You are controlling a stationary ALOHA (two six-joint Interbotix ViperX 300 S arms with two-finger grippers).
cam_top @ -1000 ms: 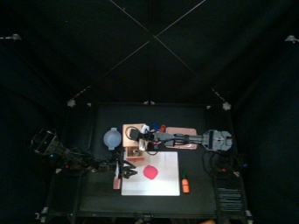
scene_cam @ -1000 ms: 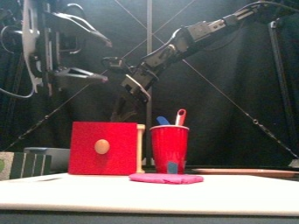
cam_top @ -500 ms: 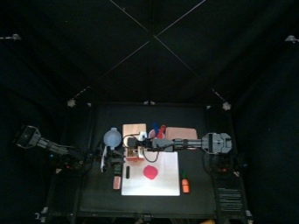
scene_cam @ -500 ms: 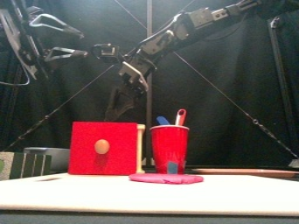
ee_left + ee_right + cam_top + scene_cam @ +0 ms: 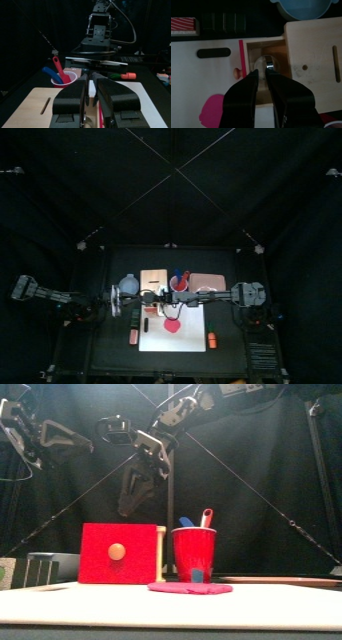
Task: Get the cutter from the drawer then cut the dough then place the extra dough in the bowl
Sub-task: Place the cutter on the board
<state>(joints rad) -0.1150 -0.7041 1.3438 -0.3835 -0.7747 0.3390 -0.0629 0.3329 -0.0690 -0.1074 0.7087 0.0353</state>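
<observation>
Cutter (image 5: 268, 63): one, lying in the open drawer (image 5: 261, 49) of the wooden box (image 5: 314, 55), far side of the surface (image 5: 120, 353), left of centre. Not yet gripped.

Change: my left pincer (image 5: 91, 75) has drawn off left and high. My right pincer (image 5: 263, 71) now hangs straight over the cutter. Both are closed to a thin slit, empty.

Reading: drawer step done, pick-up next.

Count: one dough (image 5: 174, 326), one board (image 5: 195, 335), one bowl (image 5: 128, 284), one red cup (image 5: 194, 552), one blue knife (image 5: 186, 522), one red knife (image 5: 206, 515).
</observation>
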